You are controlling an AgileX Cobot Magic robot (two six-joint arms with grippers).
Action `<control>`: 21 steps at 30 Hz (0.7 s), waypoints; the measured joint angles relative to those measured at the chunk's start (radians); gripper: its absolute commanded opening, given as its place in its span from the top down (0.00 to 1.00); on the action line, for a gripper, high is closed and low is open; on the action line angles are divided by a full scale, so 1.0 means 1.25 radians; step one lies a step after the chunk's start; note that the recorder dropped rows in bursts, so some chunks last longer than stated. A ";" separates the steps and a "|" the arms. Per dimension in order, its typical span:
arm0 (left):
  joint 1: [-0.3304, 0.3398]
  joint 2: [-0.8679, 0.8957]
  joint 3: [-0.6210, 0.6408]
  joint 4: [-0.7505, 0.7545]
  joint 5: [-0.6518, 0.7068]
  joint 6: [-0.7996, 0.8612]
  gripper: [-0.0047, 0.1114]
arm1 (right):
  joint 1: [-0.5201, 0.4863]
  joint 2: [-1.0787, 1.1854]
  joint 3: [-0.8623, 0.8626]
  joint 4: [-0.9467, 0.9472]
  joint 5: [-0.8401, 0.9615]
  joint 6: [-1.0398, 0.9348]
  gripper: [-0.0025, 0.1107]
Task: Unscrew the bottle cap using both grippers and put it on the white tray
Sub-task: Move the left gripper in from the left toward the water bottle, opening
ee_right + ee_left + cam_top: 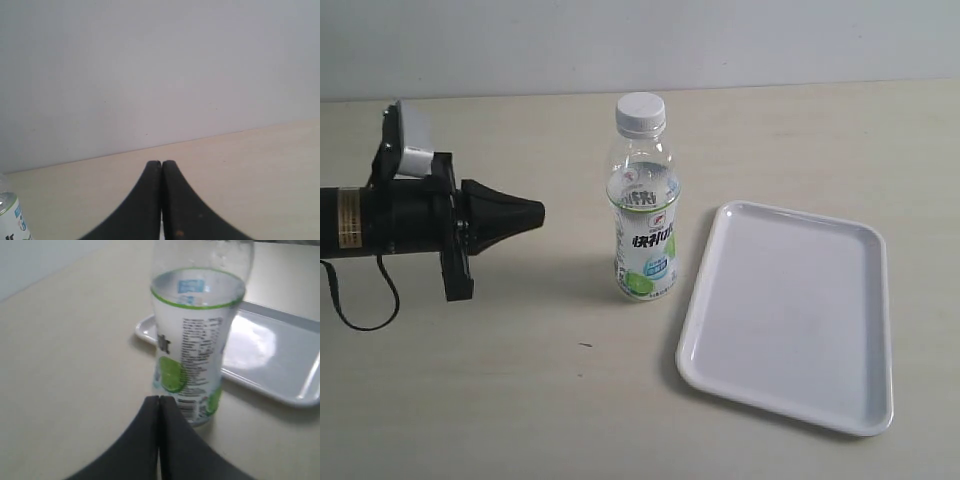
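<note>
The clear bottle (644, 215) stands upright mid-table, its white-and-green lime label facing out, and the white ribbed bottle cap (641, 111) sits on its neck. To its left my left gripper (537, 215) is shut and empty, tips pointing at the bottle a short gap away. The left wrist view has the shut left gripper (159, 398) just short of the bottle (194, 340); the cap is cut off there. The white tray (790, 315) lies empty right of the bottle. My right gripper (161, 162) is shut and empty, out of the exterior view; a sliver of bottle (12, 217) shows beside it.
The beige tabletop (520, 400) meets a pale wall (640, 40) at the back. A black cable (360, 300) loops below the left arm. The tray's rim (280, 355) lies right behind the bottle in the left wrist view.
</note>
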 measured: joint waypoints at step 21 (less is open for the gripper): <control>-0.013 0.158 -0.055 -0.064 0.001 0.131 0.35 | 0.000 0.000 0.000 0.000 0.000 0.000 0.98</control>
